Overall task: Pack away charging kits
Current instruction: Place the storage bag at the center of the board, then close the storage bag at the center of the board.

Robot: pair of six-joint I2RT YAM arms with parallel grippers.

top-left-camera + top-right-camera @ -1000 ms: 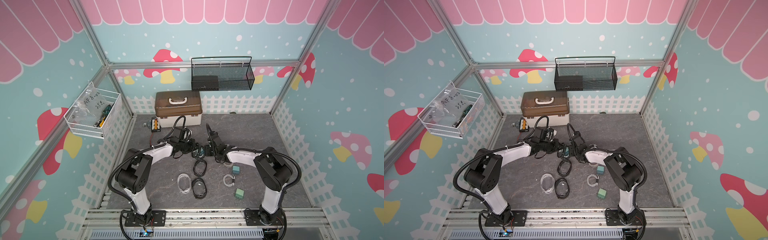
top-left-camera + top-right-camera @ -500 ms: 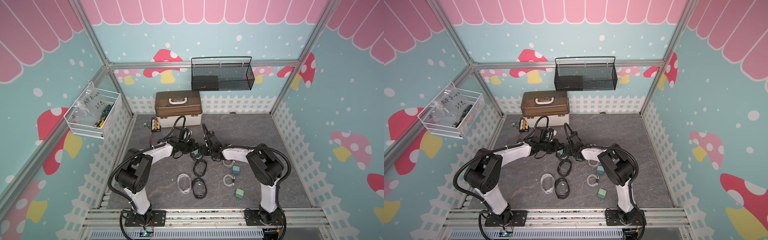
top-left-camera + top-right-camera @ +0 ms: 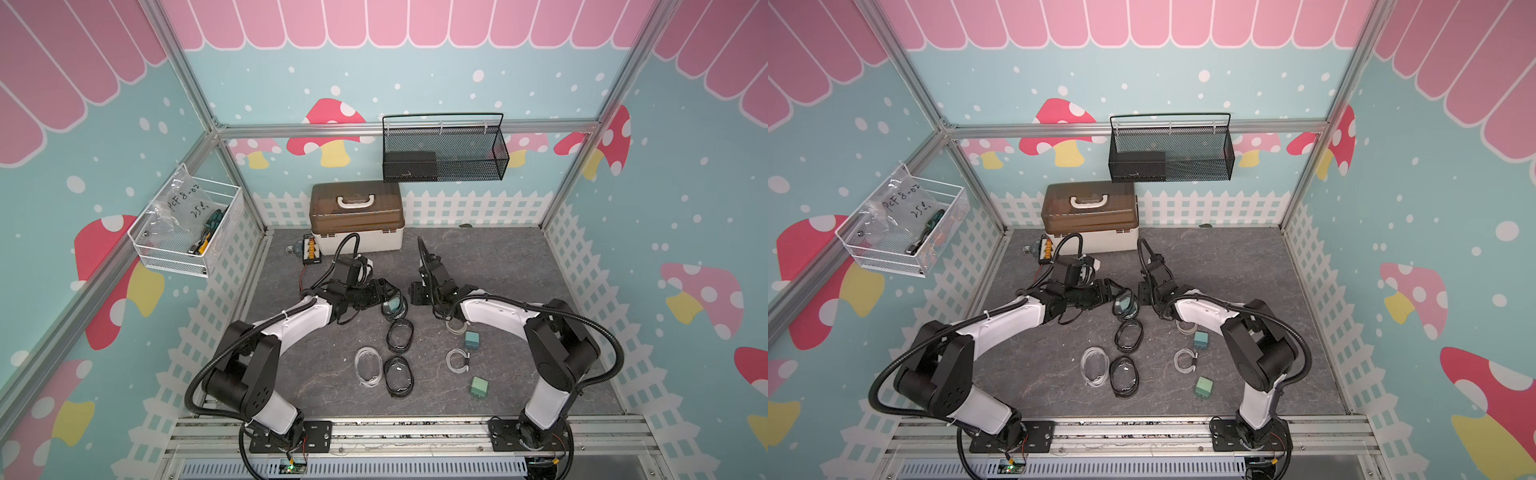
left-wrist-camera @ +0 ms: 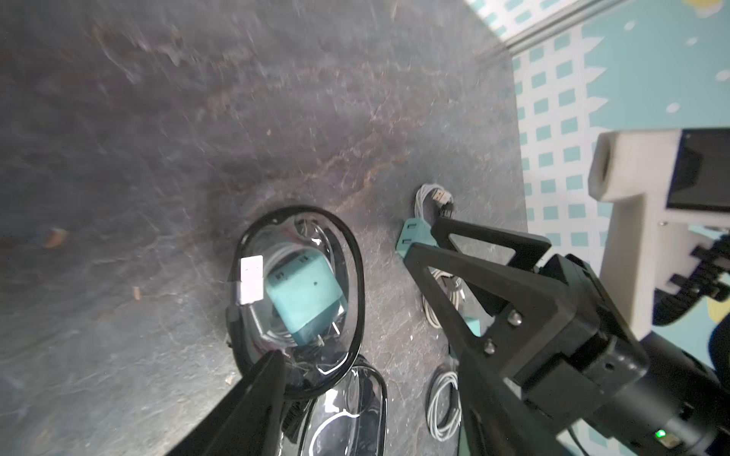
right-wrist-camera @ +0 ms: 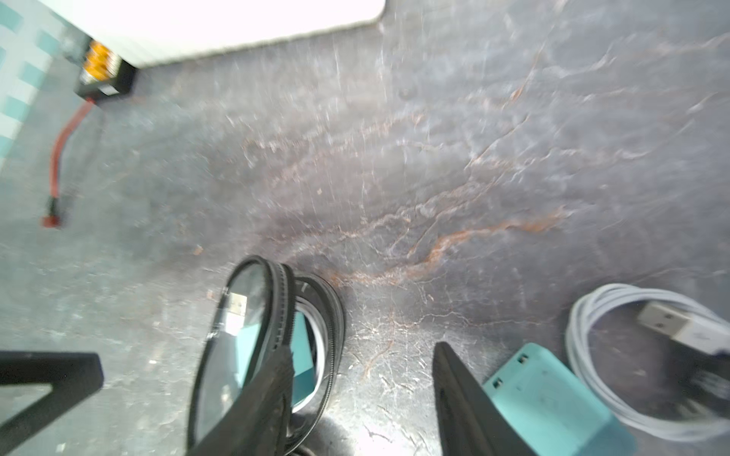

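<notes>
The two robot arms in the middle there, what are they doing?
They are packing charger sets. The left tool and right tool both stand open at a black-rimmed pouch holding a teal adapter and white cable, its lid raised. Three more pouches, two adapters and some cables lie loose on the table.

Pouch (image 4: 284,233): clear glossy plastic film, black ribbed rim. Adapter (image 4: 304,294): smooth matt teal plastic. Cable (image 5: 576,347): smooth white plastic sheath. Tabletop (image 4: 197,118): matt grey stone-look surface, veined.
</notes>
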